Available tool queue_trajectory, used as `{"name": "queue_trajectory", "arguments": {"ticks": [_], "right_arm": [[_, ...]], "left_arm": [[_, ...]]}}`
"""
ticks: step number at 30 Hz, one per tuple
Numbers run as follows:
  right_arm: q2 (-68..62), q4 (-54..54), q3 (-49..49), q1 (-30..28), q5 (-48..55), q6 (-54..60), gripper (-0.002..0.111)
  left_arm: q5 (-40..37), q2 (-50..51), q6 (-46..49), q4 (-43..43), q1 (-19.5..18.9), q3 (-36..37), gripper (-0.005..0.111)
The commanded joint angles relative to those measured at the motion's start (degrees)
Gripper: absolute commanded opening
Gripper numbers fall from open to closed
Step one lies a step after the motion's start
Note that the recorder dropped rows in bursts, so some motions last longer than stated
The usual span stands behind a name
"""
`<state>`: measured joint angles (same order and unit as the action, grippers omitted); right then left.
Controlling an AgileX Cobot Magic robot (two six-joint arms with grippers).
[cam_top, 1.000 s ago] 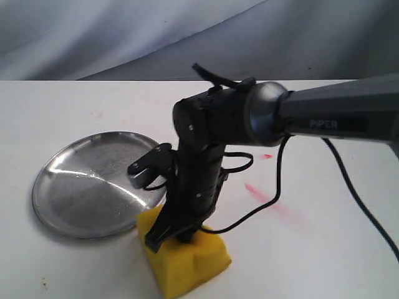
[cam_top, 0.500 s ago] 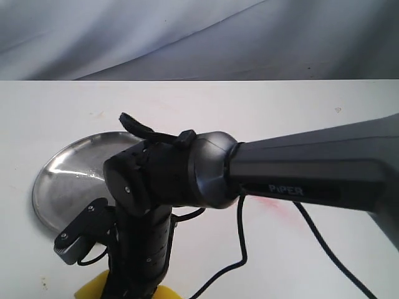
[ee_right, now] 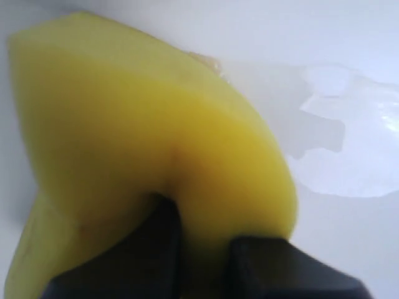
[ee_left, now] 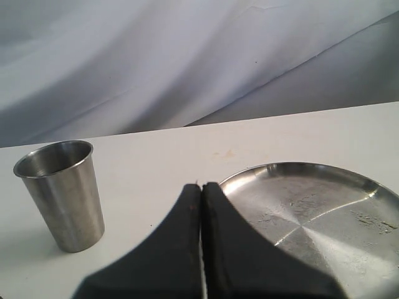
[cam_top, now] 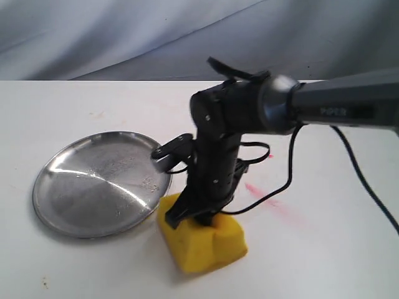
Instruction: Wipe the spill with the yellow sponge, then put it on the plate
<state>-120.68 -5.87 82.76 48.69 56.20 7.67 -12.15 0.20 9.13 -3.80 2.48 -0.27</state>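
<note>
**Inspector:** As your right arm stands over the work, how are its jaws set?

**Arm:** My right gripper [cam_top: 198, 219] points down. Its 2 jaws are clamped on the yellow sponge [cam_top: 206, 243] and dent the top face. The sponge sits flat on the table [cam_top: 324, 261], just beside the plate [cam_top: 93, 187] and not in it. I cannot tell whether its corner touches the rim.

**Inspector:** And the left?

**Arm:** My left gripper [ee_left: 201, 187] has its jaws pressed together with nothing between them. It hangs just short of the plate. 1 steel cup [ee_left: 61, 196] stands upright to one side of it.

**Inspector:** Condition of the surface?

**Arm:** The table is white and matte. A pink-red streak [cam_top: 268, 198] runs on the side of the sponge away from the plate. My right wrist view shows the spill [ee_right: 211, 62] as a broad, glossy wet patch beside the sponge. Its outline is uneven. The plate holds nothing but scuffs and glare.

**Inspector:** The room?

**Arm:** A grey cloth backdrop [cam_top: 124, 37] hangs in soft folds behind the table. 1 black cable [cam_top: 287, 180] loops from my right arm above the table.
</note>
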Motion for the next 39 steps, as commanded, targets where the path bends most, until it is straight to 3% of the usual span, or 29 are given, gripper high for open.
{"name": "queue_trajectory", "arguments": {"ticks": [1, 9, 14, 19, 29, 33, 39], "right_arm": [[-1.06, 9.39, -0.64, -8.93, 0.34, -3.37, 0.0], [-1.06, 10.74, -0.64, -21.37, 2.64, -8.18, 0.0], [-1.06, 10.5, -0.64, -22.65, 6.15, -7.67, 0.0], [-1.06, 1.51, -0.64, -18.11, 4.98, -2.51, 0.0], [-0.29, -18.64, -0.64, 0.26, 8.66, 9.18, 0.0], [3.04, -19.88, -0.64, 5.77, 12.35, 9.94, 0.0], [12.39, -20.69, -0.64, 8.67, 6.23, 9.94, 0.0]], "left_arm": [[0.37, -0.2, 0.02, -0.15, 0.29, 0.27, 0.0], [0.37, -0.2, 0.02, -0.15, 0.29, 0.27, 0.0], [0.37, -0.2, 0.02, -0.15, 0.29, 0.27, 0.0], [0.37, -0.2, 0.02, -0.15, 0.29, 0.27, 0.0], [0.37, -0.2, 0.02, -0.15, 0.29, 0.27, 0.0], [0.37, -0.2, 0.02, -0.15, 0.29, 0.27, 0.0], [0.37, -0.2, 0.02, -0.15, 0.29, 0.27, 0.0]]}}
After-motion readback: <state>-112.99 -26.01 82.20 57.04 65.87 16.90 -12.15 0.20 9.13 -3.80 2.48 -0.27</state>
